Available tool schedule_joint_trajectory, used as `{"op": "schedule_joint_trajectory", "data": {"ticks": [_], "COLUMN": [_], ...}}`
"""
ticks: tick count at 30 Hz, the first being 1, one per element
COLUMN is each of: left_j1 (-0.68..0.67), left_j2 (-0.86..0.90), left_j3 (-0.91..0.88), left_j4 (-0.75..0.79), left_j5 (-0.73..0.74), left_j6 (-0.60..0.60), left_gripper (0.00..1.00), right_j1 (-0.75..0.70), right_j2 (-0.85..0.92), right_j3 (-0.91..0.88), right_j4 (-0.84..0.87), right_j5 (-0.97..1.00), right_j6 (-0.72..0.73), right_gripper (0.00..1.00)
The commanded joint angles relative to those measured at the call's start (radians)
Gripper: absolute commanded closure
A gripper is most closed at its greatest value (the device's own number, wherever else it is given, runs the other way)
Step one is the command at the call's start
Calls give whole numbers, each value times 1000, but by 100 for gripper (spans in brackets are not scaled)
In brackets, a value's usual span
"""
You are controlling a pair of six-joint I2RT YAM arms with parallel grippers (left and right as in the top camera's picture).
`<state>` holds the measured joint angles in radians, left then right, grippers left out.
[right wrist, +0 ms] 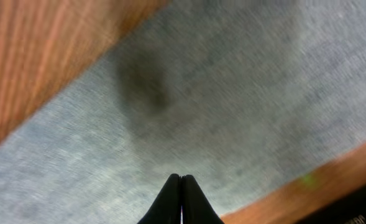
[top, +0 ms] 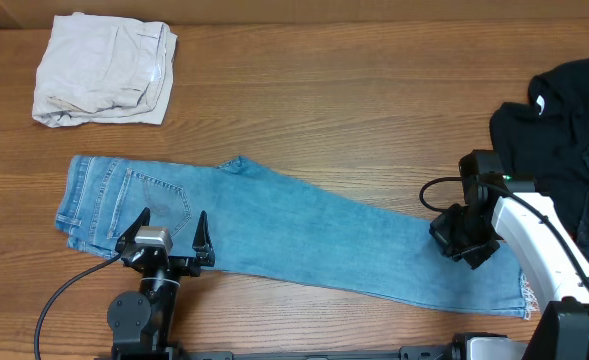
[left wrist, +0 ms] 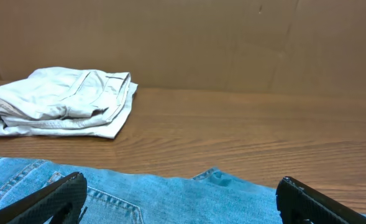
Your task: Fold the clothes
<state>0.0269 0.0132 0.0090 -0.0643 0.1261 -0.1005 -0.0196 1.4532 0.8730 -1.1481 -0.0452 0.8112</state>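
Jeans (top: 304, 235) lie flat on wood-grain table (top: 354, 110), brown wall (left wrist: 232, 43) behind.

Bare table (top: 354, 110) lies between off-white garment (top: 104, 70) and black garment (top: 559, 110).

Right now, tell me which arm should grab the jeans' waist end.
Left. The left gripper hangs open over the jeans by the back pocket; the right gripper is shut over the leg near the hem.

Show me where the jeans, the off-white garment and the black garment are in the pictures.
jeans (top: 304, 225), overhead view, on the middle of the long leg.
off-white garment (top: 104, 70), overhead view, on the middle of the folded pile.
black garment (top: 564, 130), overhead view, on the dark cloth of its upper part.
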Motion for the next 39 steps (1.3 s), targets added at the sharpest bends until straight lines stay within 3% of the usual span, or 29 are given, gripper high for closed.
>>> {"op": "schedule_joint_trajectory", "data": {"ticks": [1, 33, 39], "left_j1": [6, 6, 6], "left_j2": [-9, -9, -9], "left_j3": [-4, -4, -4], "left_j4": [-2, -2, -2], "left_j5": [-6, -6, -7], "left_j6": [16, 16, 16], "left_gripper": [0, 0, 0], "right_j1": [-4, -4, -4], "right_j2": [24, 192, 271], "right_j3": [-5, -68, -68], "right_j4": [16, 263, 366], "right_j5": [-14, -49, -92], "right_j6": [0, -34, -106], "right_gripper": [95, 95, 95]}}
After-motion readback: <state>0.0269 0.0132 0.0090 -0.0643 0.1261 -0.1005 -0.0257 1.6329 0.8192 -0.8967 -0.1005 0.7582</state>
